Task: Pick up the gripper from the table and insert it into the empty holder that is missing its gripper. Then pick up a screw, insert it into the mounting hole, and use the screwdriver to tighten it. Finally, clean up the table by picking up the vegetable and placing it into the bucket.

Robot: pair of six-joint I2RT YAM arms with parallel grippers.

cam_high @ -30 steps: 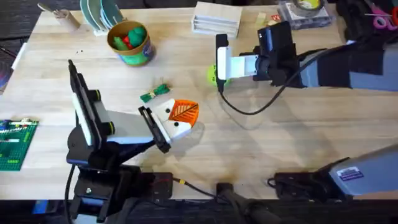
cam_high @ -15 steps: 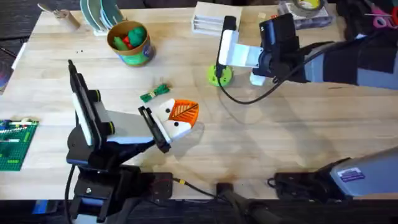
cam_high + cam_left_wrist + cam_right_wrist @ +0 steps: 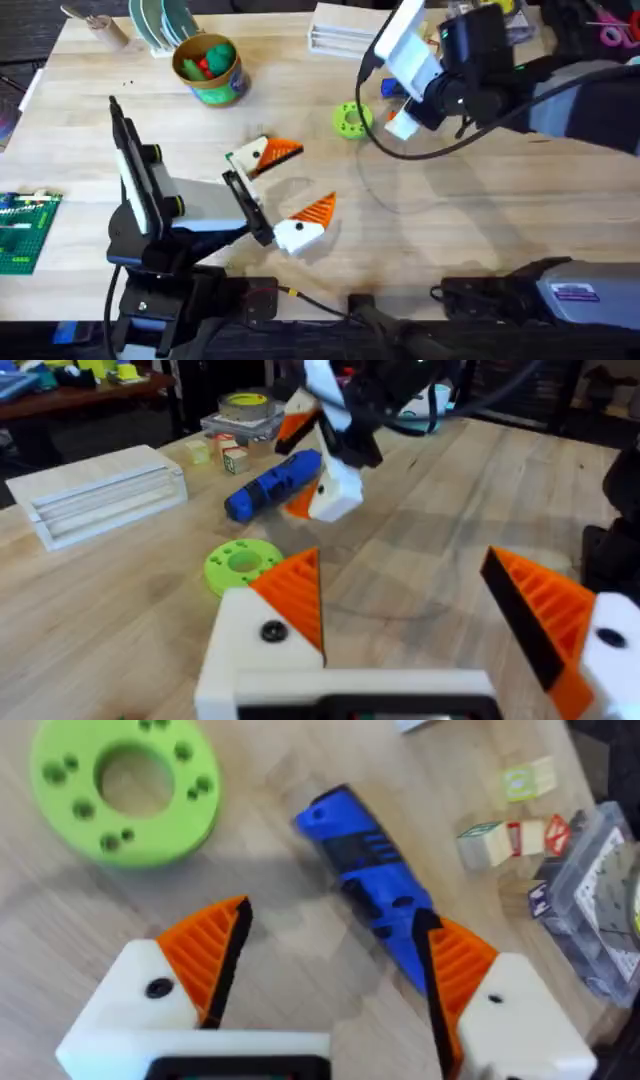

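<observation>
1. The screwdriver point(image 3: 365, 865) is lying flat on the table point(image 3: 470, 230) on its far side, just beyond the green ring point(image 3: 125, 785) and near some small wooden blocks point(image 3: 520, 820).
2. Judging by its look, it is behaving as a stiff, smooth plastic barrel: fairly light, not fragile, but round enough to be rolling or slipping out of a loose pinch.
3. The safest place to be taking hold seems to be the thick middle of the barrel, squeezed across its width. That keeps the ribbed pads off the thin bit end, which is sitting hidden behind one finger in the right wrist view.
4. The right tool point(image 3: 333, 920) is hanging over the screwdriver with its fingers spread and nothing between them. One pad is lying against or just over the barrel's near end, and I cannot tell whether it is touching.
5. The left tool point(image 3: 300, 180) is sitting low near the table's middle, wide apart and carrying nothing. A green sliver, probably the vegetable point(image 3: 233, 158), is peeking out just beside its far finger, and the bucket point(image 3: 208, 68) is standing well apart at the far left.
6. Compared with a second ago, the right arm has swung away from the green ring toward the screwdriver.
7. The left tool's fingers, pressed together then, are now spread wide.
</observation>
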